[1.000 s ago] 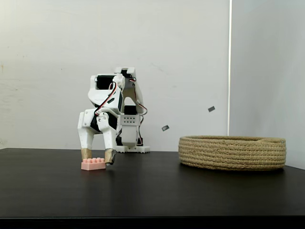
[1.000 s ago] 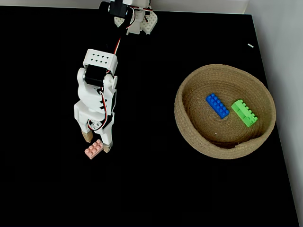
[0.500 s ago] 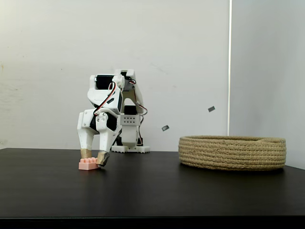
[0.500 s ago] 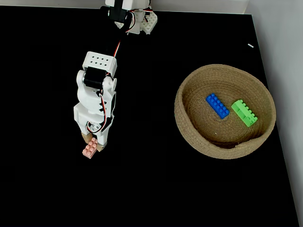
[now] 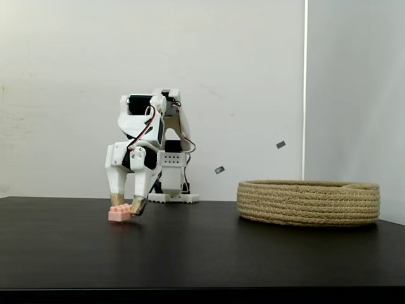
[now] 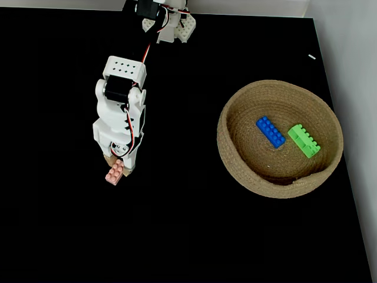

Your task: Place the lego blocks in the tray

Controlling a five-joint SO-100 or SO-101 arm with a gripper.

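Pale pink brick [image 6: 114, 174] sits pinched between the arm's jaws [image 5: 126, 209], barely off the black surface [image 6: 188, 236] — the rope tray [image 6: 235, 171], already holding blue [image 6: 270, 131] and green [image 6: 304, 141] bricks, lies well to the right in both fixed views.

One fixed view sits low at the front edge of my bench [image 5: 202, 253], almost level with its surface, facing my arm [image 5: 142, 152] head-on against the white wall [image 5: 221, 63]. The other fixed view hangs above and looks straight down on the black bench [image 6: 188, 236], with my base at the top edge. Both take in my arm [image 6: 121, 118], the rope basket [image 5: 308, 202] [image 6: 232, 165] and the bench between them.
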